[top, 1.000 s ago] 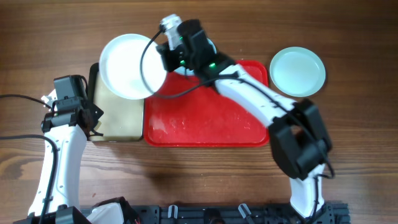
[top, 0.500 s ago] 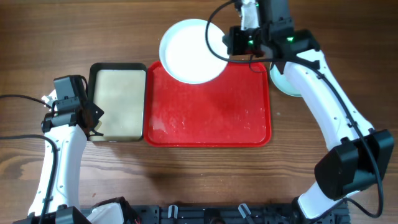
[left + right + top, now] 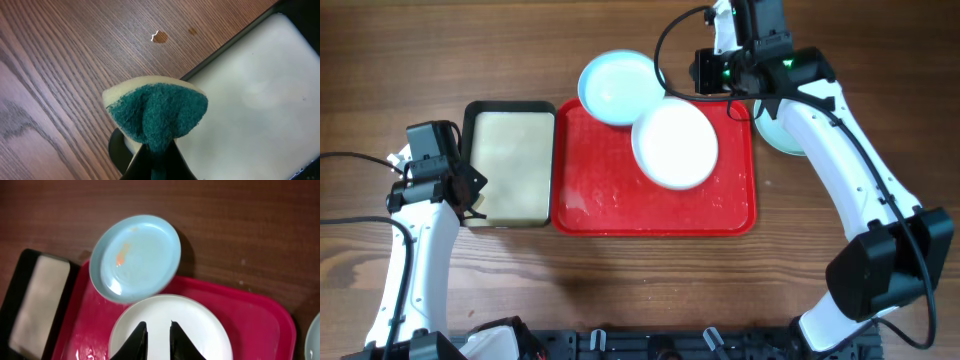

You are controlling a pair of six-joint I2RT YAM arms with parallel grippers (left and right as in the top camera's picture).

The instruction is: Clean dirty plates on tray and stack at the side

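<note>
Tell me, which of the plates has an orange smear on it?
The pale blue plate overlapping the red tray's far rim: it carries an orange smear. The white plate looks clean; the other blue plate is mostly hidden.

Black tray (image 3: 510,165), green sponge (image 3: 157,112), wooden table (image 3: 620,290)

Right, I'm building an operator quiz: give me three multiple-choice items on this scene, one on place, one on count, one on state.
1. Where is the smeared pale aqua-blue round plate? A) overlapping the large red plastic tray's far rim B) inside the black-rimmed tray C) at the table's near edge
2. How many plates show overhead? A) two B) three C) five
3. The left end effector is: A) open B) shut on a green-and-yellow sponge C) gripping a plate
1 A, it overhangs the rim; 2 B, it, a white round plate and another aqua plate; 3 B, sponge pinched.
</note>
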